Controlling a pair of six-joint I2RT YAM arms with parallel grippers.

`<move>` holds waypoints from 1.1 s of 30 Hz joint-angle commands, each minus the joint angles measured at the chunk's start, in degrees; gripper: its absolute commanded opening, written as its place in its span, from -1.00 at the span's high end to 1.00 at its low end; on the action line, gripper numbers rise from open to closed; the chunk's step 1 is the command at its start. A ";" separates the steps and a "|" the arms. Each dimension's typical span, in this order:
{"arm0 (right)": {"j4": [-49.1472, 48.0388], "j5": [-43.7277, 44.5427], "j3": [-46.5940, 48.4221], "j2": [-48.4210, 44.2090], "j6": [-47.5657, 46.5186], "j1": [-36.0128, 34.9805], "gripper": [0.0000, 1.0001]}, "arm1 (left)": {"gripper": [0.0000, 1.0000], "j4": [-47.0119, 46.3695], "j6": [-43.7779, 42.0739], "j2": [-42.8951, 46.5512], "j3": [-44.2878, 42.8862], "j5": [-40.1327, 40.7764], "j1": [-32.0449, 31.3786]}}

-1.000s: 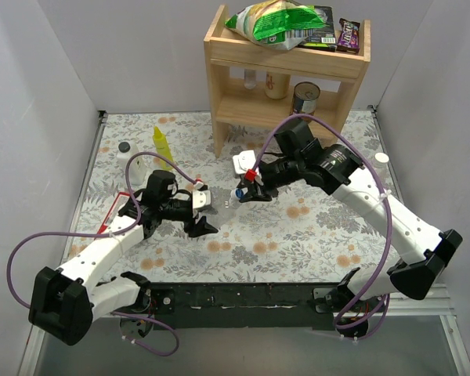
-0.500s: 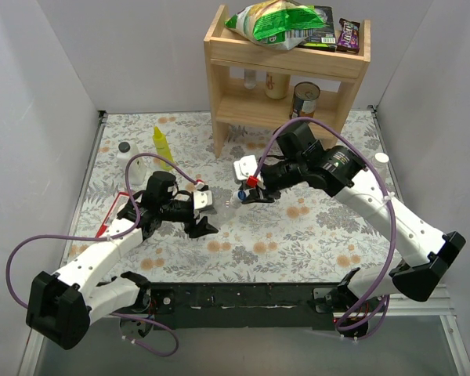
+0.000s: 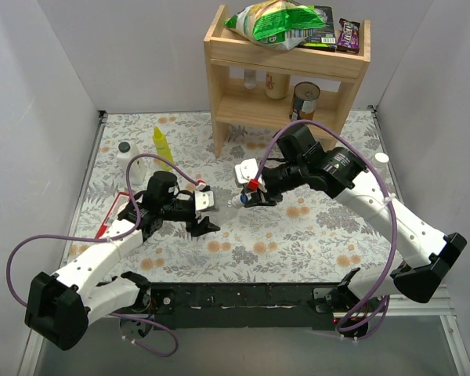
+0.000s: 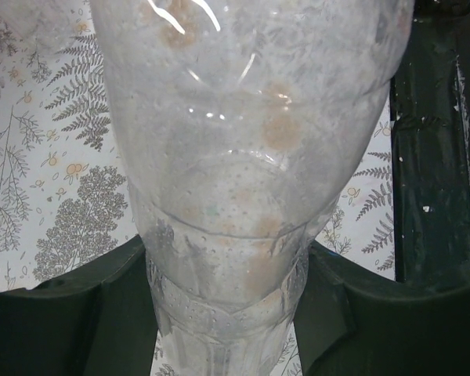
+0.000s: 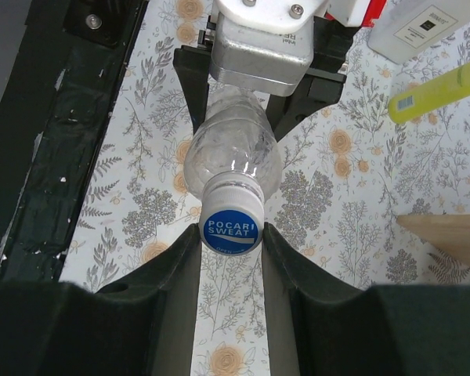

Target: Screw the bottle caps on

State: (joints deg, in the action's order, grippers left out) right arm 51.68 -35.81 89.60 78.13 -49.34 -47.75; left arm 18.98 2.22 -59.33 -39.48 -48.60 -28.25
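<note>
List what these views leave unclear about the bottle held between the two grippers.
Right wrist view: the blue cap covers the neck of the clear bottle, so the threads are hidden.
Left wrist view: the bottle fills the frame; both its ends are cut off.
Top view: between the left gripper and right gripper the bottle is see-through and too small to trace.

Clear glossy plastic bottle (image 4: 235, 157) w/ smooth blue cap (image 5: 232, 226); matt floral tbl cover (image 3: 282, 235); wood shelf (image 3: 290, 61).

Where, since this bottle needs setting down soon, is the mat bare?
Bare: the mat at near middle, between left arm and right arm. Crowded: the centre, where left gripper holds bottle and right gripper its blue cap.
</note>
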 commanded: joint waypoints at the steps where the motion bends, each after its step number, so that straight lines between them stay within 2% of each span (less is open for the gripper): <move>1: -0.18 0.66 -1.36 -0.78 1.44 -0.42 0.35 | 1.00 -3.60 -1.69 3.17 -0.42 -0.53 -0.67; 6: 2.00 -1.19 -0.84 1.58 3.11 -0.42 0.36 | 1.00 -8.87 -0.99 2.56 -0.24 3.76 -2.51; 10: 1.41 0.30 -0.65 3.43 7.23 -0.42 0.42 | 1.00 -12.38 3.30 0.89 -2.00 7.99 -2.95; 15: -2.72 6.10 -2.24 3.78 18.55 -0.42 0.44 | 1.00 -15.90 6.04 1.15 -2.00 18.35 -5.23; 19: -6.41 10.68 -4.69 3.17 28.67 -0.16 0.49 | 1.00 -18.28 9.55 1.23 -1.74 21.70 -5.50; 23: -4.93 3.67 -4.70 5.18 31.23 -0.07 0.46 | 1.00 -18.63 8.95 1.67 -0.24 22.05 -6.46; 29: -3.96 0.93 -3.21 7.21 33.25 1.51 0.36 | 1.00 -20.65 7.19 2.03 2.91 23.63 -6.64; 33: -3.87 -2.06 -3.12 7.83 33.43 2.74 0.22 | 1.00 -21.97 8.85 2.29 4.41 24.34 -6.64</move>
State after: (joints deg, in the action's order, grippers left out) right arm 44.64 -29.52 86.78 84.01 -19.51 -44.56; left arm 9.96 8.69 -59.79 -34.24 -24.40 -34.06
